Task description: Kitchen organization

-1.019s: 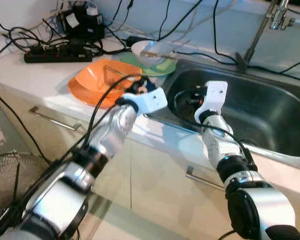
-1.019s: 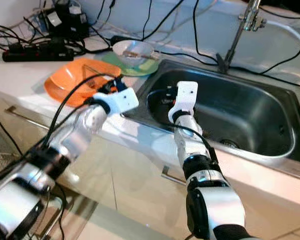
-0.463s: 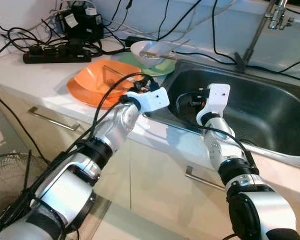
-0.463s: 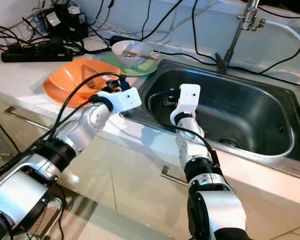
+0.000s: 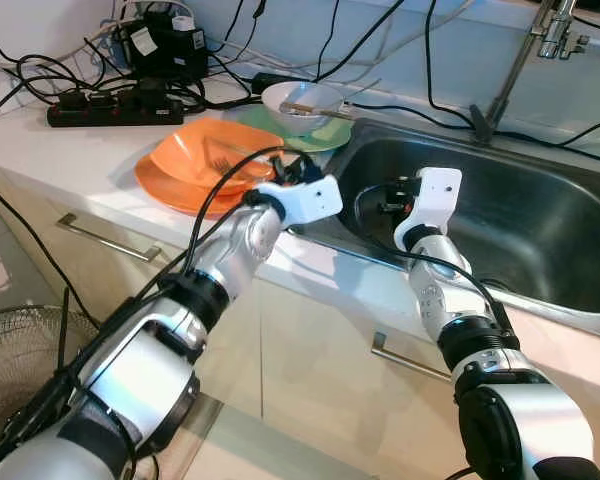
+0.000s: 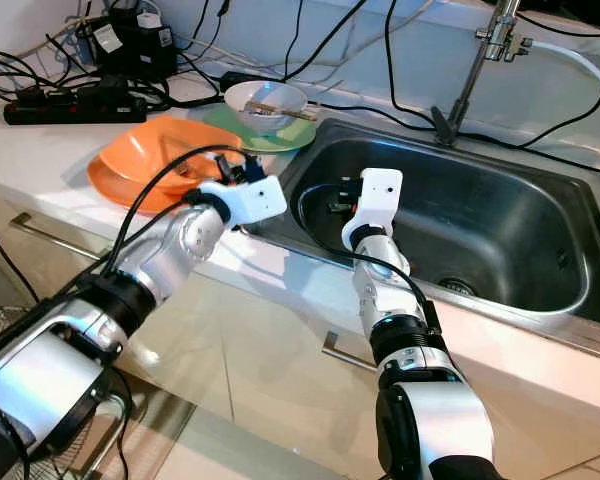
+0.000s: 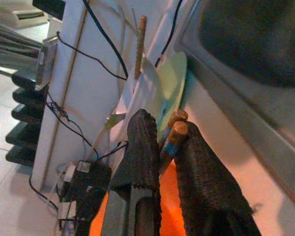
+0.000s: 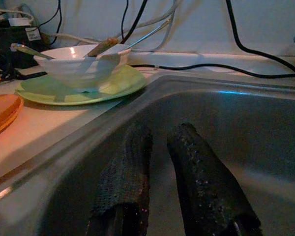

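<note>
My left gripper (image 7: 166, 132) is shut on two pieces of wooden-handled cutlery (image 7: 176, 129) with blue bands. It hovers at the counter edge (image 5: 292, 173) between the orange plates (image 5: 190, 160) and the sink (image 5: 540, 225). Further back, a white bowl (image 5: 300, 100) holding utensils sits on a green plate (image 5: 330, 135). My right gripper (image 8: 160, 135) hangs inside the sink's left part, with its fingers (image 8: 125, 172) a narrow gap apart and nothing between them.
A faucet (image 5: 545, 35) stands behind the sink. A black power strip (image 5: 105, 108), a charger and many cables lie across the back of the counter. Drawer handles (image 5: 105, 238) run below the counter edge. A fan grille (image 5: 20, 350) sits on the floor at lower left.
My left arm has stretched slightly farther toward the sink's edge, still holding the cutlery. The right gripper has hardly moved.
</note>
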Tool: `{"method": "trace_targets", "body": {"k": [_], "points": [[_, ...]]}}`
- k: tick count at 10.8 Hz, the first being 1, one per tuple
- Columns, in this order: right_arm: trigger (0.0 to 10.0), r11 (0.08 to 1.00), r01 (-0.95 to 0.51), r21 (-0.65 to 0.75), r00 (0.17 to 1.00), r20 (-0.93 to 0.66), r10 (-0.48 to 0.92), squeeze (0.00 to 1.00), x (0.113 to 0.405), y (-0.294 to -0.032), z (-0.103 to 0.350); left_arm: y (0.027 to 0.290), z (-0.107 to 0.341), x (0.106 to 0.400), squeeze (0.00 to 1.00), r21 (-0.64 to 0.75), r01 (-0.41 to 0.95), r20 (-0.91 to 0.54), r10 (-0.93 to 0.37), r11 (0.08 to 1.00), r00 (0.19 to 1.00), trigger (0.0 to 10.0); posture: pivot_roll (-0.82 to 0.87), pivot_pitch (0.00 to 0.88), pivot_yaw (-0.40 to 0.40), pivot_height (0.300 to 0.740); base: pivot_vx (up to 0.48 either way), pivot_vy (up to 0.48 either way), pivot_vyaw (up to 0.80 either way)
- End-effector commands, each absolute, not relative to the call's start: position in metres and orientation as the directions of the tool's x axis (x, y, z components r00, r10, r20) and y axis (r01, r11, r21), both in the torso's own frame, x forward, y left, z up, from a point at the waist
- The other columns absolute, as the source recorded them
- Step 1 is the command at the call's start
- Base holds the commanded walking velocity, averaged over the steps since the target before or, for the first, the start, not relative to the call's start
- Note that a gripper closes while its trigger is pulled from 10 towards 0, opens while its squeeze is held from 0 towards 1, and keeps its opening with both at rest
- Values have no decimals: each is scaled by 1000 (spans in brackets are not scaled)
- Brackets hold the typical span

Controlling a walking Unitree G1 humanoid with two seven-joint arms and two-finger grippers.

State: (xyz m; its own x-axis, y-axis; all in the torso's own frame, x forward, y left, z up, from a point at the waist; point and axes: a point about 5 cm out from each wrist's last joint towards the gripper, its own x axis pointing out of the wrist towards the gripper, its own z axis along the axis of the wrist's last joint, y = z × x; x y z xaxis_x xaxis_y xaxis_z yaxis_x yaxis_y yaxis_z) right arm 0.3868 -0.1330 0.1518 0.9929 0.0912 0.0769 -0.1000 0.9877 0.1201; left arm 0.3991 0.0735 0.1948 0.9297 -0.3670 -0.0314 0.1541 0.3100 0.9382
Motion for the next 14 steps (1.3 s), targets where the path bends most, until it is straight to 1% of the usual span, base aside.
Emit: {"method": "trace_targets", "body": {"k": [1, 2, 5, 6, 7, 8, 9, 10, 11, 12, 14], "points": [[10000, 989, -76, 131, 995, 68, 67, 0, 386, -141, 150, 74, 200, 401, 0, 948, 131, -17, -365, 290, 931, 0, 194, 0, -37, 725, 0, 0, 0], [10000, 988, -74, 133, 996, 66, 65, 0, 386, -141, 149, 73, 208, 402, 0, 957, 80, 31, -369, 281, 929, 0, 199, 0, -40, 725, 0, 0, 0], [10000, 987, -68, 144, 996, 70, 59, 0, 386, -140, 150, 67, 240, 400, 0, 961, -128, 217, -384, 244, 898, 0, 202, 0, -46, 725, 0, 0, 0], [10000, 987, -67, 144, 996, 69, 57, 0, 386, -141, 149, 64, 252, 397, 0, 945, -191, 286, -391, 264, 875, 0, 206, 0, -48, 725, 0, 0, 0], [10000, 987, -63, 146, 996, 73, 53, 0, 386, -142, 150, 56, 269, 389, 0, 913, -237, 369, -423, 333, 828, 10000, 206, 0, -49, 725, 0, 0, 0], [10000, 987, -62, 145, 996, 75, 51, 0, 386, -142, 150, 50, 277, 383, 0, 890, -257, 418, -448, 377, 790, 10000, 207, 0, -49, 725, 0, 0, 0], [10000, 988, -66, 139, 995, 87, 54, 0, 386, -142, 152, 40, 286, 372, 0, 836, -235, 491, -485, 496, 724, 10000, 208, 0, -50, 725, 0, 0, 0], [10000, 987, -77, 140, 990, 130, 59, 1000, 386, -142, 157, 34, 288, 363, 0, 772, -154, 534, -498, 617, 684, 10000, 203, 0, -46, 725, 0, 0, 0], [10000, 989, -98, 110, 978, 193, 76, 1000, 386, -143, 167, 36, 292, 359, 0, 608, 19, 555, -442, 794, 704, 10000, 200, 0, -44, 725, 0, 0, 0], [10000, 990, -128, 53, 963, 245, 111, 1000, 384, -142, 174, 38, 295, 356, 0, 493, 144, 558, -439, 858, 705, 10000, 199, 0, -43, 725, 0, 0, 0], [10000, 984, -179, -17, 950, 259, 177, 1000, 384, -141, 177, 42, 293, 356, 0, 335, 304, 538, -446, 892, 716, 10000, 201, 0, -42, 725, 0, 0, 0]]}}
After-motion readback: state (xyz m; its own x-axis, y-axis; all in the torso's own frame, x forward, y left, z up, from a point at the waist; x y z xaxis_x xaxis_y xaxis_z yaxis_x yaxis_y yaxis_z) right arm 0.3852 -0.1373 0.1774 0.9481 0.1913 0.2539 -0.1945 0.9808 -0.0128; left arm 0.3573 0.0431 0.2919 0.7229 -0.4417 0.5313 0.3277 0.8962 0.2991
